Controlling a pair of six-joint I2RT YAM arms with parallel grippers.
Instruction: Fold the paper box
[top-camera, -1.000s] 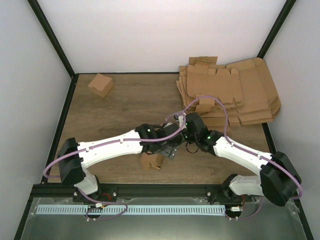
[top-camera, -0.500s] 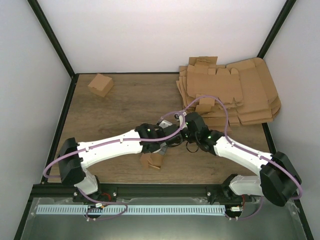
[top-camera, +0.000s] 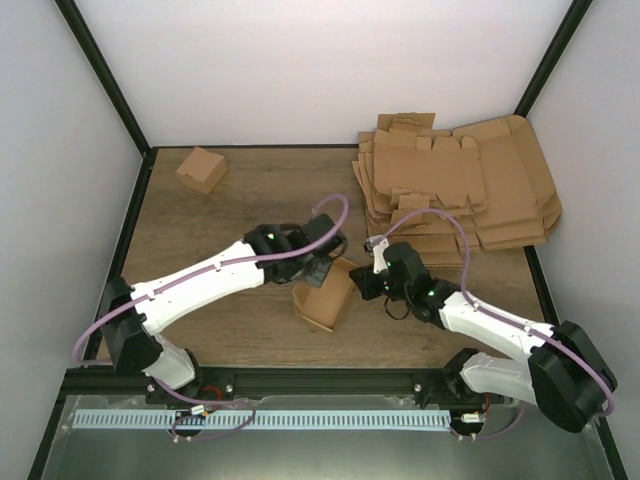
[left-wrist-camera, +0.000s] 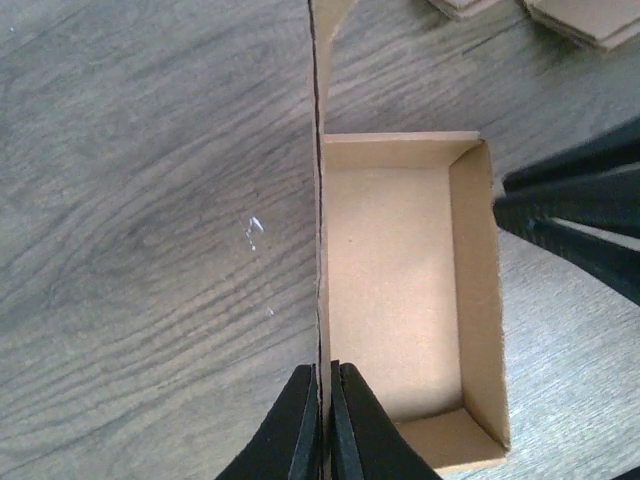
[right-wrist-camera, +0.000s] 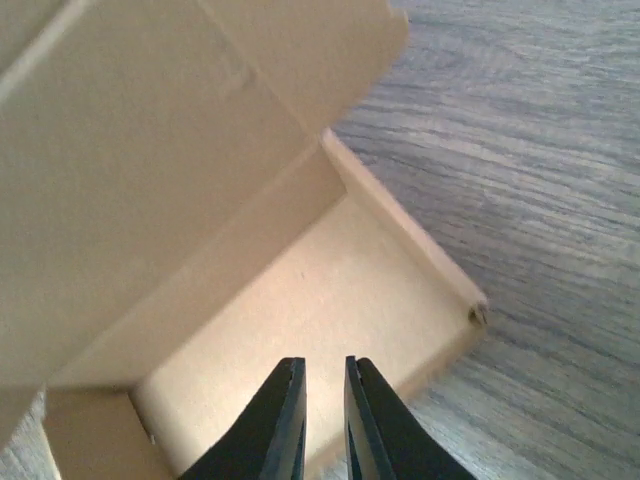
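The paper box (top-camera: 322, 300) is an open brown tray with one tall flap standing up, near the middle of the table. In the left wrist view its floor (left-wrist-camera: 395, 290) shows between low walls. My left gripper (top-camera: 322, 270) (left-wrist-camera: 326, 372) is shut on the top edge of the tall left flap. My right gripper (top-camera: 360, 284) sits at the box's right wall, its fingers (left-wrist-camera: 570, 200) pointing at it from outside. In the right wrist view the right gripper (right-wrist-camera: 323, 362) is almost shut, a thin empty slit between the jaws, over the box's inside (right-wrist-camera: 330, 270).
A pile of flat cardboard blanks (top-camera: 460, 185) (left-wrist-camera: 580, 15) lies at the back right. A small folded brown box (top-camera: 201, 169) stands at the back left. Black frame rails and white walls border the wooden table (top-camera: 240, 200).
My left gripper has closed onto the box's flap and moved up and left. The box now stands open as a tray, further right. The right gripper has drawn back to the right.
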